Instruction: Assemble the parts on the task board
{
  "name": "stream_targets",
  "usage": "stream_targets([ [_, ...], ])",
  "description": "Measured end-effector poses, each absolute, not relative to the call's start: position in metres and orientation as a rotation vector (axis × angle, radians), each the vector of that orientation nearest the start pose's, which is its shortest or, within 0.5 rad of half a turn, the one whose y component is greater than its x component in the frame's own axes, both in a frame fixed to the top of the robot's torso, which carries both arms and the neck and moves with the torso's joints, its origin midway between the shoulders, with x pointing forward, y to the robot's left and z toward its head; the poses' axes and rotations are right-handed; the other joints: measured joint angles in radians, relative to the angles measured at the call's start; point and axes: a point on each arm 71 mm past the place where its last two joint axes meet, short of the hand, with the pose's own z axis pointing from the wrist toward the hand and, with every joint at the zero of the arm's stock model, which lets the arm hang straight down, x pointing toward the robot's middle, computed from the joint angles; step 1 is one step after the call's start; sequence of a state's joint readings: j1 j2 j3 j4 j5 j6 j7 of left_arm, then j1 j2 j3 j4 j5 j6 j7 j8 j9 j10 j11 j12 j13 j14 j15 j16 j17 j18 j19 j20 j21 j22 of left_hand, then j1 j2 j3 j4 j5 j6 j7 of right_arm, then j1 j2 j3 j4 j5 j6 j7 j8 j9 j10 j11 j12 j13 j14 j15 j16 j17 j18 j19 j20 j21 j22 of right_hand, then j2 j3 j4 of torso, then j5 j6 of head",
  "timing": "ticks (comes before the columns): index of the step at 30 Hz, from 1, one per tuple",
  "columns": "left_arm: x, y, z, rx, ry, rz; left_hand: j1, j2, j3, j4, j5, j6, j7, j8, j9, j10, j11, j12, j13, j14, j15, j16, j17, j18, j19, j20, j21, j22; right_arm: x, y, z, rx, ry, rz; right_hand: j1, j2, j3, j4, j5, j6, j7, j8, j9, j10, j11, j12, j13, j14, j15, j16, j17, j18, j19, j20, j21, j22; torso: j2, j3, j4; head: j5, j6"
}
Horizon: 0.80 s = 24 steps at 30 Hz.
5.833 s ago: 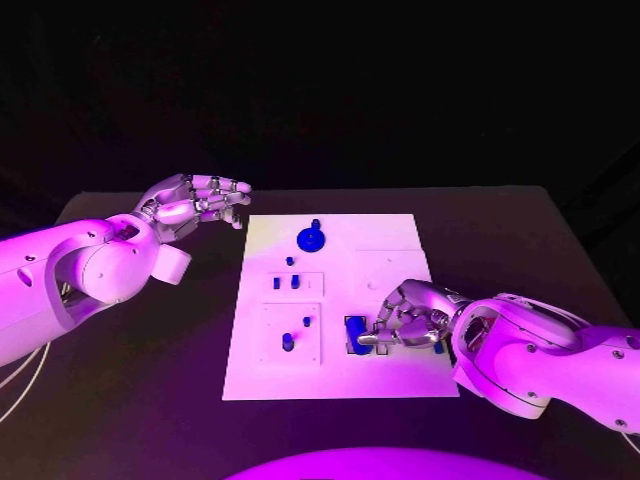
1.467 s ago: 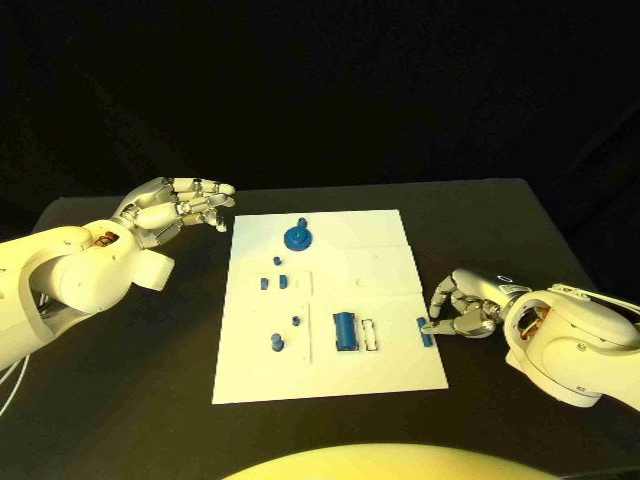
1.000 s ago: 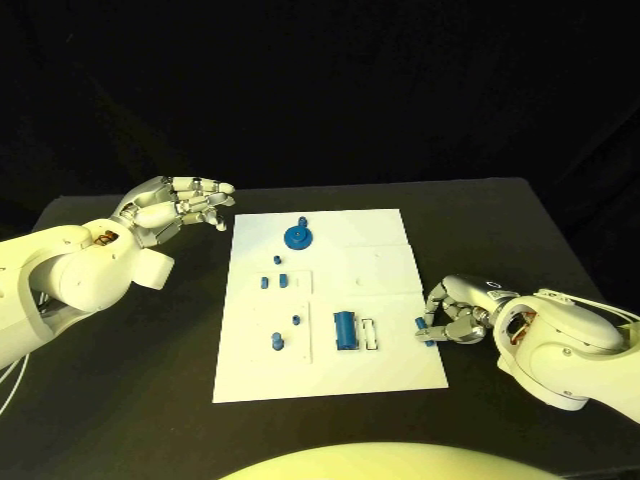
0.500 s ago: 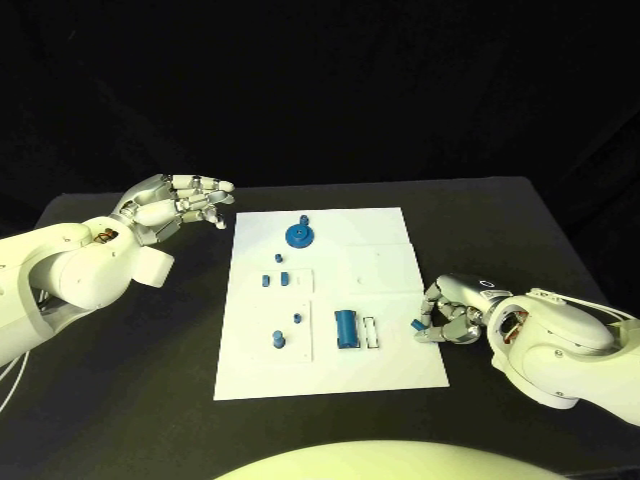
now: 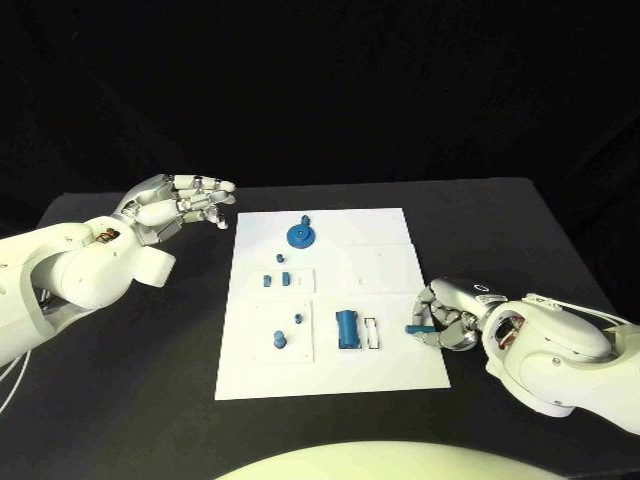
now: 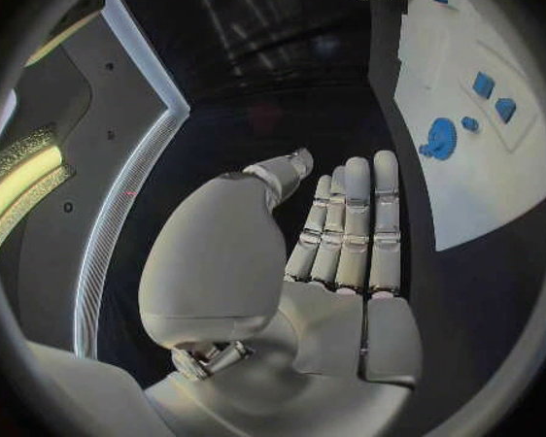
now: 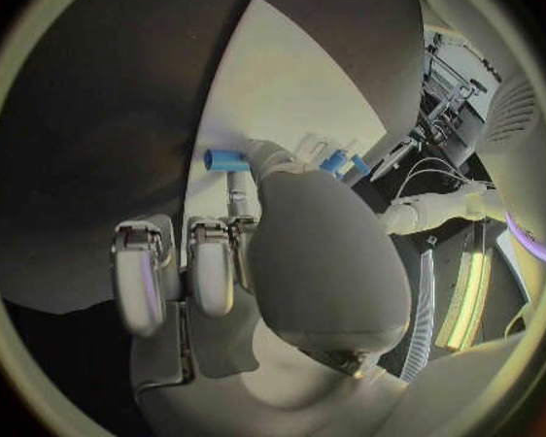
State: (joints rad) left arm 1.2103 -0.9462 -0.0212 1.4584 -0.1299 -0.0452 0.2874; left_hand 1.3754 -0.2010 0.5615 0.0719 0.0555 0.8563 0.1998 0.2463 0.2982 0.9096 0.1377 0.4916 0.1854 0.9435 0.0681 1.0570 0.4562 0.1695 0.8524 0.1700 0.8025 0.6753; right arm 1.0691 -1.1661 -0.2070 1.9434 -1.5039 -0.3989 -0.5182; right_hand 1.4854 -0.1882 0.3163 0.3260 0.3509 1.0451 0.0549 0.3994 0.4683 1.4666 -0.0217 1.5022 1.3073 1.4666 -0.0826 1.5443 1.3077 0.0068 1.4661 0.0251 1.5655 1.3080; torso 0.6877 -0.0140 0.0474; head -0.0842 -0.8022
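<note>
Your right robot hand (image 5: 446, 322) now sits at the right edge of the flat white rectangular task board (image 5: 385, 375), at about four o'clock from the board's centre, pinching a small blue plastic peg (image 5: 417, 328) between thumb and a finger; the right wrist view shows the same peg (image 7: 223, 158) held at the fingertips over the white surface. Over the last second and a half the right hand has crept slightly inward over the board's rim, and the peg has come with it, so you have it picked up and are carrying it toward a seat. The blue cylindrical part (image 5: 346, 326) lies in its recess just beside the peg at nine o'clock from it, untouched by the hand since the earlier frames. The round blue wheel-shaped part (image 5: 303, 236) stays at twelve o'clock on the board, and the pair of small blue blocks (image 5: 274, 280) and the low blue stud (image 5: 280, 340) remain on the left half. Your left robot hand (image 5: 185, 205) has not moved: it hovers off the board's ten o'clock corner, fingers curled in on nothing. I judge the insertion not yet begun; which socket the peg is meant for cannot be told from here.
</note>
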Motion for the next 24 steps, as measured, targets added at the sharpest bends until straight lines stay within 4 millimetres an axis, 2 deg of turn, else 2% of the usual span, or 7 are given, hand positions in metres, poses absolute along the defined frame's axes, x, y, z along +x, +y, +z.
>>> stream_targets([
  [10,0.495,0.265,-0.174,-0.996,1.594,-1.55,0.004,0.004,0.0,0.0,0.0,0.0,0.0,0.004,0.0,0.0,0.0,0.0,0.0,0.0,0.0,0.0,0.0,0.0,0.007,0.0,0.0,0.0,0.353,-0.232,-0.241,0.194,1.929,0.477,-0.081,-0.009,0.084,-0.035,0.0,-0.009,0.004,0.0,0.0,0.0,0.0,0.0,0.0,0.0,0.0,0.0,0.0,0.0,0.0,0.0,0.0,0.0,-0.001,-0.0011,0.0002,0.005,0.0],
  [11,0.495,0.265,-0.174,-0.996,1.594,-1.551,0.004,0.004,0.0,0.0,0.0,0.0,0.0,0.004,0.0,0.0,0.0,0.0,0.0,0.0,0.0,0.0,0.0,0.0,0.007,0.0,0.0,0.0,0.353,-0.229,-0.24,0.205,1.925,0.493,-0.092,-0.01,0.107,-0.052,-0.007,-0.011,0.004,0.0,0.0,0.0,0.0,0.0,0.0,0.0,0.0,0.0,0.0,0.0,0.0,0.0,0.0,0.0,-0.001,-0.0011,0.0002,0.005,0.0],
  [15,0.495,0.265,-0.174,-0.996,1.594,-1.551,0.004,0.004,0.0,0.0,0.0,0.0,0.0,0.004,0.0,0.0,0.0,0.0,0.0,0.0,0.0,0.0,0.0,0.0,0.007,0.0,0.0,0.0,0.355,-0.216,-0.239,0.242,1.921,0.542,-0.135,-0.013,0.15,-0.074,-0.041,-0.014,0.006,0.0,0.0,0.0,0.0,0.0,0.0,0.0,0.0,0.0,0.0,0.0,0.0,0.0,0.0,0.0,-0.001,-0.0011,0.0004,0.004,0.0],
  [19,0.495,0.265,-0.174,-0.995,1.594,-1.552,0.004,0.004,0.0,0.0,0.0,0.0,0.0,0.004,0.0,0.0,0.0,0.0,0.0,0.0,0.0,0.0,0.0,0.0,0.007,0.0,0.0,0.0,0.357,-0.21,-0.241,0.284,1.932,0.564,-0.183,-0.014,0.166,-0.068,-0.061,-0.014,0.006,0.0,0.0,0.0,0.0,0.0,0.001,0.0,0.0,0.0,0.0,0.0,0.0,0.0,0.0,0.0,0.0,-0.0011,0.0002,0.003,-0.001],
  [22,0.495,0.265,-0.174,-0.995,1.594,-1.552,0.004,0.004,0.0,0.0,0.0,0.0,0.0,0.004,0.0,0.0,0.0,0.0,0.0,0.0,0.0,0.0,0.0,0.0,0.007,0.0,0.0,0.0,0.358,-0.207,-0.245,0.313,1.95,0.566,-0.234,-0.017,0.145,-0.043,-0.021,-0.013,0.005,0.019,0.015,0.0,0.0,0.004,0.001,0.0,0.0,0.0,0.0,0.0,0.0,0.0,0.0,0.0,0.0,-0.0011,0.0,0.003,-0.002],
  [24,0.495,0.265,-0.174,-0.995,1.594,-1.552,0.004,0.004,0.0,0.0,0.0,0.0,0.0,0.004,0.0,0.0,0.0,0.0,0.0,0.0,0.0,0.0,0.0,0.0,0.007,0.0,0.0,0.0,0.359,-0.205,-0.247,0.331,1.966,0.562,-0.267,-0.01,0.133,-0.034,-0.012,-0.008,0.005,0.023,0.029,0.0,0.0,0.004,0.001,0.0,0.0,0.0,0.0,0.0,0.0,0.0,0.0,0.0,0.0,-0.0011,-0.0005,0.003,-0.002],
])
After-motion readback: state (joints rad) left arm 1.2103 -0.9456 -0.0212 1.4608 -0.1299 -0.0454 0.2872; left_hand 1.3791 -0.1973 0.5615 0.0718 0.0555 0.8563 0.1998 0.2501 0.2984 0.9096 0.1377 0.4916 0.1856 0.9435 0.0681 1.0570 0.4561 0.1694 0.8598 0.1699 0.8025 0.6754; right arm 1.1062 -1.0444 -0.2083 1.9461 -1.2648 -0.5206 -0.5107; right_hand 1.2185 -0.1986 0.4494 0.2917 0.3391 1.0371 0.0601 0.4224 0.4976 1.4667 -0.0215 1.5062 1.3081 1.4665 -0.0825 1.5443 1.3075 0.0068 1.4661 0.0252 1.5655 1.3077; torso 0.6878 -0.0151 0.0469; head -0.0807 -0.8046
